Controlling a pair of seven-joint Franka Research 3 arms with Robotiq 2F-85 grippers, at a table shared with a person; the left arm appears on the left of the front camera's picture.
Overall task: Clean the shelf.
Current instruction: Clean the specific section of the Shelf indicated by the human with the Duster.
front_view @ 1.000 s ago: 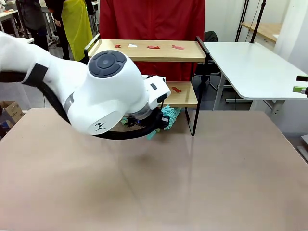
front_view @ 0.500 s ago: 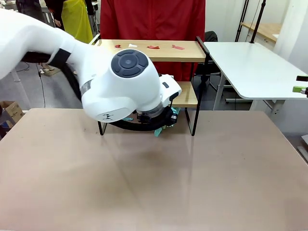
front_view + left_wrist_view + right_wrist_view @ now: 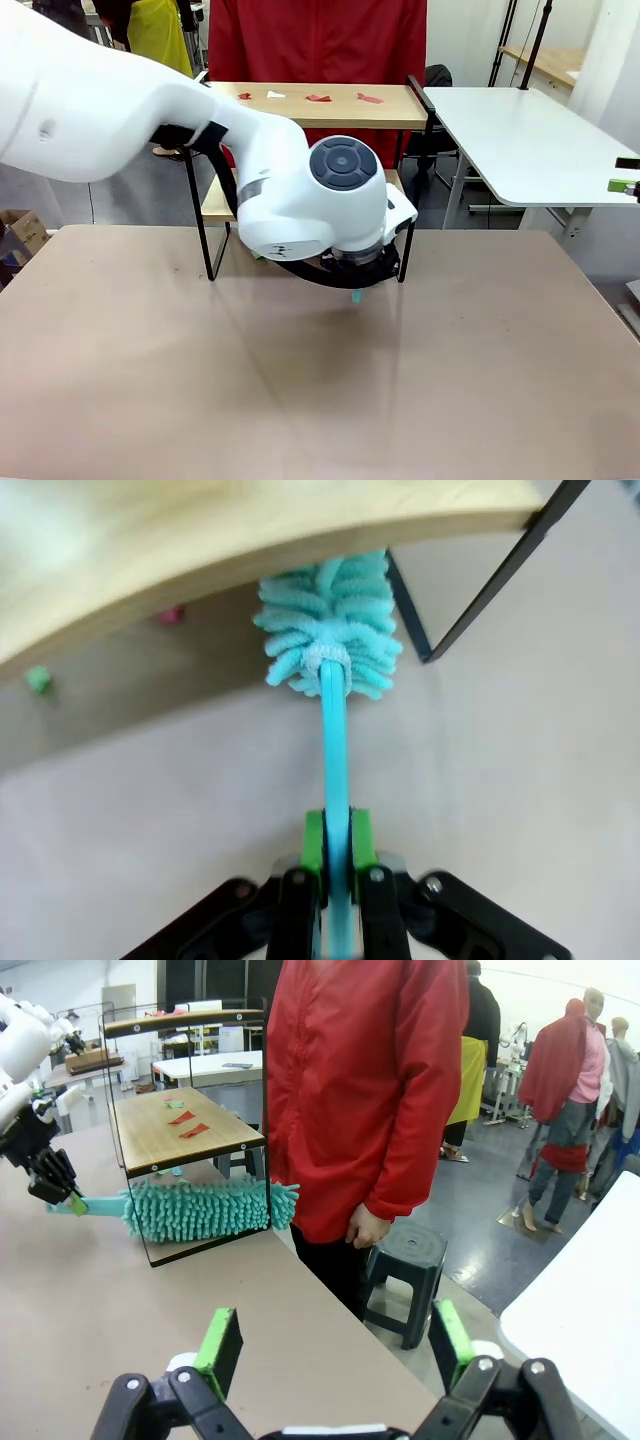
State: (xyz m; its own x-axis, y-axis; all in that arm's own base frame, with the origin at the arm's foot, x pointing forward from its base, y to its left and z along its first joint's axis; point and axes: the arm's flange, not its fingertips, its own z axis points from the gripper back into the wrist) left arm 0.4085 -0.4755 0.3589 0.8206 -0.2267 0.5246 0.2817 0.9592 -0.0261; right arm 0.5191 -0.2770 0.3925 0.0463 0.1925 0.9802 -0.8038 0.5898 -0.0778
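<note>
Left arm (image 3: 300,190): swung rightward along the shelf (image 3: 330,105) front since a sec ago. Wrist now sits low by the right front leg.
Left gripper (image 3: 337,832): clamped tight on the handle of the duster (image 3: 330,630), a green pad on each side of the stick.
Duster: teal and fluffy, head pushed in under the lower board, just over the tabletop (right wrist view has it stretching across twd the person's side).
Shelf: at the far edge of the table (image 3: 300,400), btwn robot and person.
Red scraps (image 3: 318,98): a few on the top board, more on the lower one.
Right gripper (image 3: 337,1345): jaws spread wide, nothing in them, well off to the shelf's side.
Person (image 3: 370,1090): red coat, standing just behind the shelf, hand hanging down.
</note>
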